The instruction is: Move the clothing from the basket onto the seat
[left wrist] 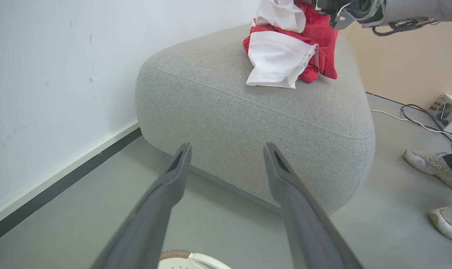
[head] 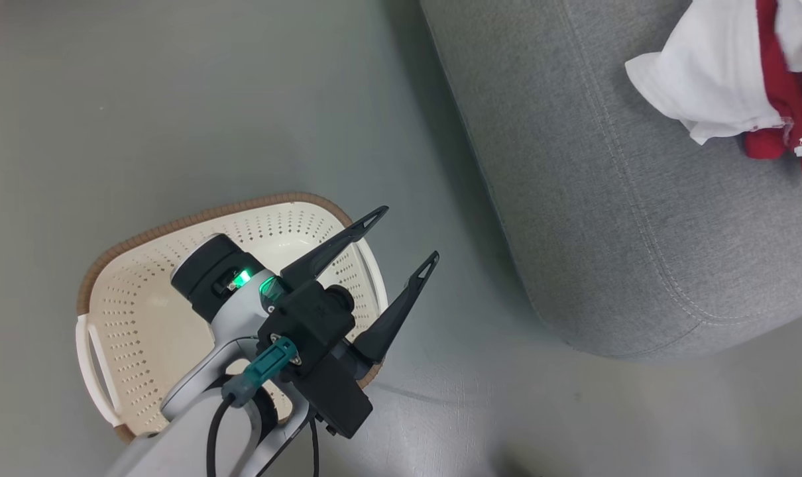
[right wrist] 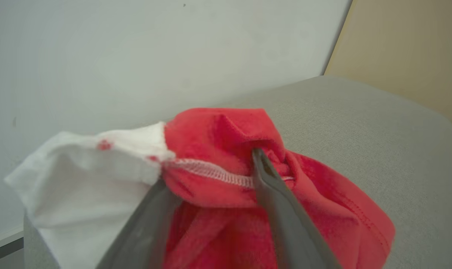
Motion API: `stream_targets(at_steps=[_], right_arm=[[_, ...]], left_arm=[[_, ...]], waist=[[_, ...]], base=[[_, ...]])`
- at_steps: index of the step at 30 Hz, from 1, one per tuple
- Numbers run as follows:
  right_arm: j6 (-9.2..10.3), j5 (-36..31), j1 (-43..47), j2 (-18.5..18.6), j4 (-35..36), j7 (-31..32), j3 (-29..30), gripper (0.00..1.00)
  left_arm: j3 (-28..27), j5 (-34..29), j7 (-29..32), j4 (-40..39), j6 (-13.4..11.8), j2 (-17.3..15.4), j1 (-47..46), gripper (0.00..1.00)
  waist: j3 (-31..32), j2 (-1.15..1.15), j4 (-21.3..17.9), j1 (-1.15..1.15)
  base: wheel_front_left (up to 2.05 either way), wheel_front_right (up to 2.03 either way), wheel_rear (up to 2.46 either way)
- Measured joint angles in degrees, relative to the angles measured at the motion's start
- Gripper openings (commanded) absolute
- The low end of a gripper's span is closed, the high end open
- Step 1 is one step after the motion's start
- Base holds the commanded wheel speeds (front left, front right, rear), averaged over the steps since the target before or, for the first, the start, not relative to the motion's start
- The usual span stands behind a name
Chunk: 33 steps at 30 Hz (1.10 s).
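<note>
The clothing [head: 706, 86], a red and white bundle, lies on top of the grey seat [head: 606, 199] at the upper right. In the right wrist view my right gripper [right wrist: 209, 168] has its fingers spread apart, with a fold of the red clothing [right wrist: 218, 149] bunched between and over them on the seat [right wrist: 360, 119]. My left gripper [head: 409, 233] hangs open and holds nothing above the basket [head: 142, 318], whose visible inside is bare cream plastic. In the left wrist view its fingers point at the seat [left wrist: 248, 123], with the clothing [left wrist: 282, 56] on top.
The basket stands on grey floor just left of the seat's rounded corner. A white wall with a dark skirting runs behind the seat. A person's shoes [left wrist: 431, 166], a small white box [left wrist: 448, 112] and cables lie on the floor past the seat.
</note>
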<state>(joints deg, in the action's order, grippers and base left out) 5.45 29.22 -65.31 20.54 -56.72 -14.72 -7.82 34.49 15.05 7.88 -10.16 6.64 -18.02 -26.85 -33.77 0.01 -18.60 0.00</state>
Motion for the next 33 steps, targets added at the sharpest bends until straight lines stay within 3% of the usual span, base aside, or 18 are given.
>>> stream_targets(at_steps=[15,33], right_arm=[[-1.46,-1.3,5.3,-1.0,-0.6,0.0,-0.1,1.0],[-1.93,-5.1,23.5,-2.5,14.4,0.0,-0.7,1.0]], left_arm=[[-0.7,1.7,-3.5,4.5,-0.2,0.3,1.1,1.0],[-2.8,3.1,-8.0,9.8,-5.2,3.7,7.0,1.0]], waist=[[6.2,-0.01,-1.3,-0.01],[16.8,-0.01,-0.4,-0.02]], base=[[0.0,0.0,0.0],[0.0,0.0,0.0]])
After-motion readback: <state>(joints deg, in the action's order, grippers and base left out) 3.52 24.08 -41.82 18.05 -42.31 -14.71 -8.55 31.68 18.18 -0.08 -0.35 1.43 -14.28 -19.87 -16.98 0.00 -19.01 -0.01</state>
